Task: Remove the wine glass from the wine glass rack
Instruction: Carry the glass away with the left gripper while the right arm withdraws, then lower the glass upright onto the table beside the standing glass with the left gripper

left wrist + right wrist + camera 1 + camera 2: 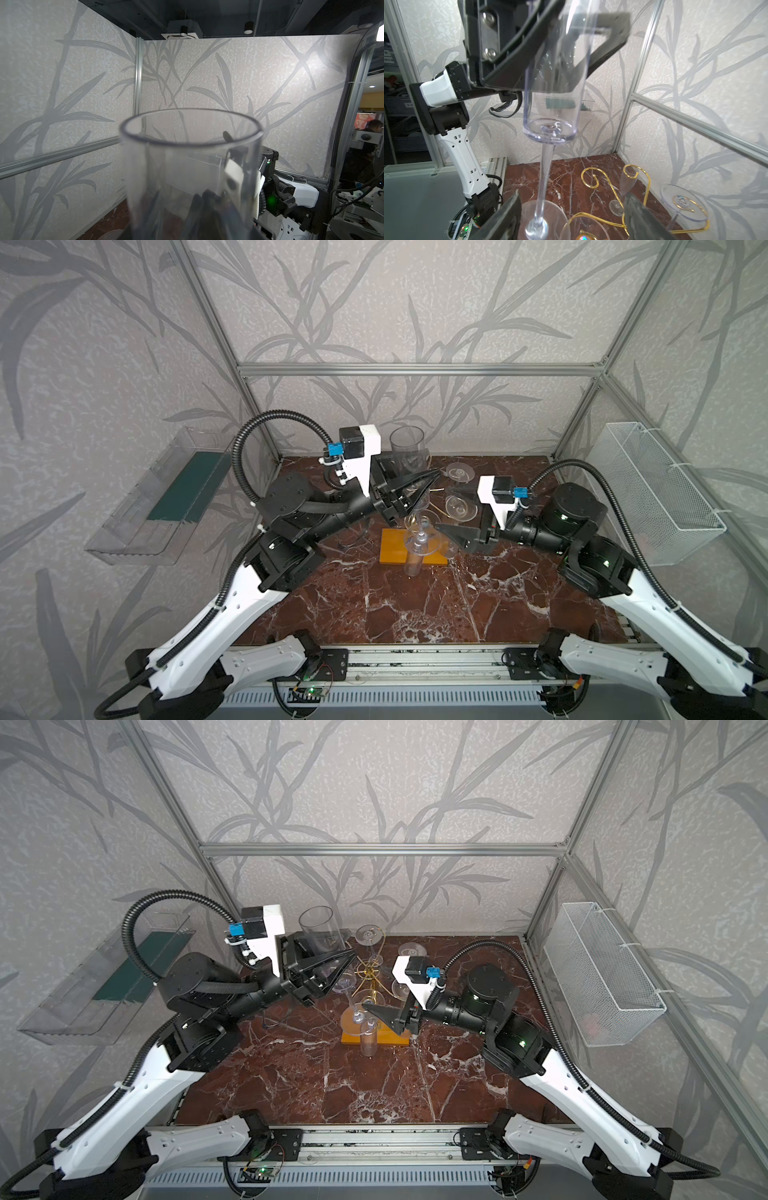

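Now | wine glass [550, 116] is held rim-up above the wine glass rack [390, 549], bowl clamped in the left gripper [430, 480]; right gripper [573, 216] is spread just short of its foot | judged light, slick, brittle; a gentle low-bowl hold is advised
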{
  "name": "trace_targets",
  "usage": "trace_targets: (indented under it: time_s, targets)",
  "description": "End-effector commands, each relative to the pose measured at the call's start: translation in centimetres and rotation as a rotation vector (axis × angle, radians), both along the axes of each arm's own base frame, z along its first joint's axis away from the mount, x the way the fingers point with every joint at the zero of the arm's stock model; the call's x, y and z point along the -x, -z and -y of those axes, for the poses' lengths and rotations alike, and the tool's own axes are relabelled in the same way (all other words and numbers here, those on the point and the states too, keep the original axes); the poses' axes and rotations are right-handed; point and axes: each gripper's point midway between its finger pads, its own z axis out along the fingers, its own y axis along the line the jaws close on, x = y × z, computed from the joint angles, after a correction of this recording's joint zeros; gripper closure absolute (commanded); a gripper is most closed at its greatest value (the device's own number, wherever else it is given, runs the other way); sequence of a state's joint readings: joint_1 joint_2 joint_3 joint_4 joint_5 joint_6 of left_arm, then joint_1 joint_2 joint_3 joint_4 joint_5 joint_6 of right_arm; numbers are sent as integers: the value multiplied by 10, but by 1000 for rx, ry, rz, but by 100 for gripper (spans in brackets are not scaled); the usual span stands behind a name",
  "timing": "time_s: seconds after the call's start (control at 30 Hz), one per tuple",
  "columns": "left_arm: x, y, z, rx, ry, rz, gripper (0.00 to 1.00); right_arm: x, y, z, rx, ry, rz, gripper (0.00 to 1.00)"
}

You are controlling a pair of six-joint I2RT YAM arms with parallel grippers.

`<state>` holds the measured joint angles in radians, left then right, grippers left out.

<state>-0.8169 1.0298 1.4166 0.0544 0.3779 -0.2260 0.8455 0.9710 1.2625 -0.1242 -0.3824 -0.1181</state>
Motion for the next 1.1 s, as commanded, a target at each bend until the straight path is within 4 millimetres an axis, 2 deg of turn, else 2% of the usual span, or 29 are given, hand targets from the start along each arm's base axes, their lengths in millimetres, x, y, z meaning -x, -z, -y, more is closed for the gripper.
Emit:
trace_targets:
  time_s: [0.0, 0.27, 0.43, 0.63, 0.73, 0.87, 1.07]
  targets:
    - [-3, 8, -26, -42, -143, 31, 61, -5, -21, 25, -73, 133, 89, 23]
    - [-9, 35, -79, -150, -400, 21, 61, -13, -22, 67, -135, 337, 143, 22]
    - [-11, 50, -113, -186, -564, 33, 61, -13, -12, 80, -121, 386, 139, 21]
    - [-27, 83, -148, -280, -791, 36, 61, -13, -4, 87, -107, 413, 129, 21]
    - [-30, 88, -161, -265, -866, 32, 61, -13, -1, 90, -100, 425, 126, 21]
    - [-34, 94, -167, -251, -904, 29, 61, -14, 3, 93, -99, 439, 120, 21]
    - [-59, 119, -170, -267, -953, -30, 61, -14, 10, 96, -92, 452, 109, 21]
